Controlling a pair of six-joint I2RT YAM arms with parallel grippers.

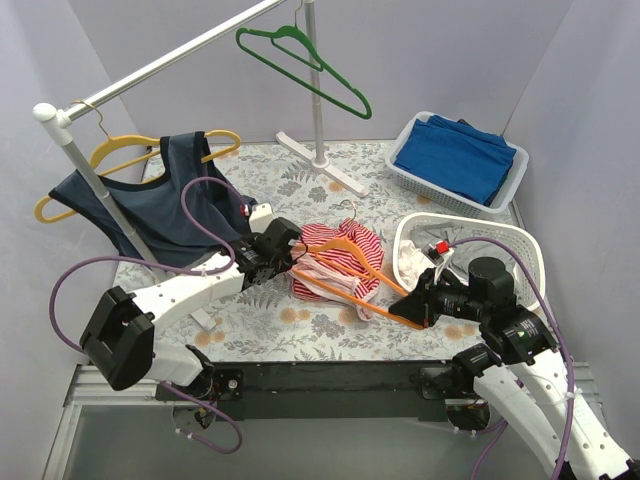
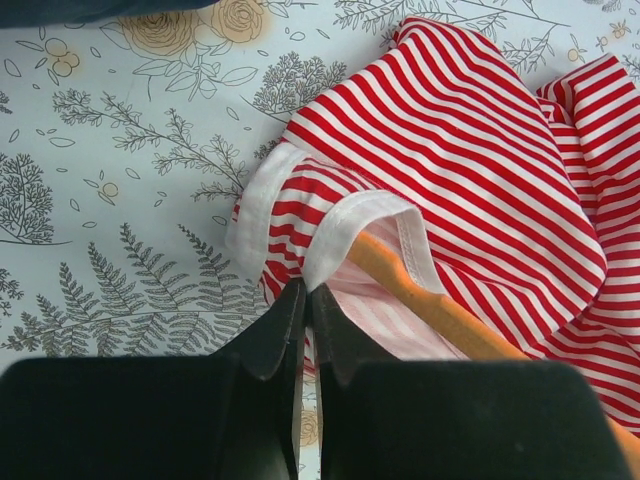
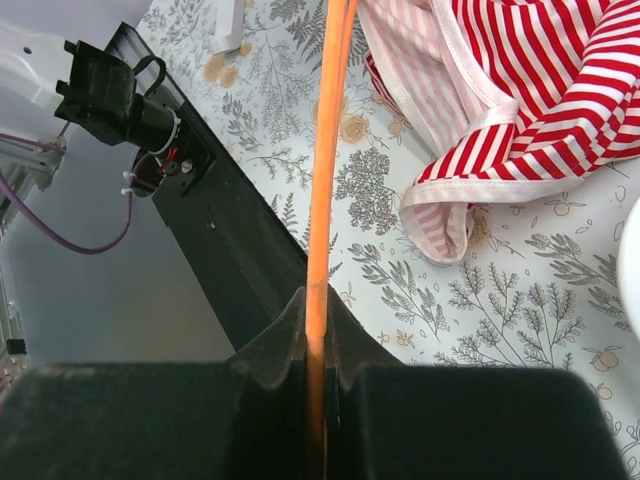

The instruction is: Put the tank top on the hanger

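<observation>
The red-and-white striped tank top (image 1: 335,258) lies crumpled on the floral table, also in the left wrist view (image 2: 470,170) and the right wrist view (image 3: 540,90). The orange hanger (image 1: 368,270) lies across it, one arm running inside the fabric (image 2: 430,300). My left gripper (image 1: 292,262) is shut on the tank top's white-edged strap (image 2: 345,230) at the garment's left side. My right gripper (image 1: 420,308) is shut on the hanger's thin orange bar (image 3: 320,200) at its right end, near the table's front edge.
A rack pole holds a green hanger (image 1: 305,62) and a yellow hanger with a dark navy tank top (image 1: 160,195) at the left. A white basket (image 1: 510,245) stands behind my right gripper. A tray with folded blue cloth (image 1: 458,158) stands back right. The rack's base (image 1: 322,162) stands at the back centre.
</observation>
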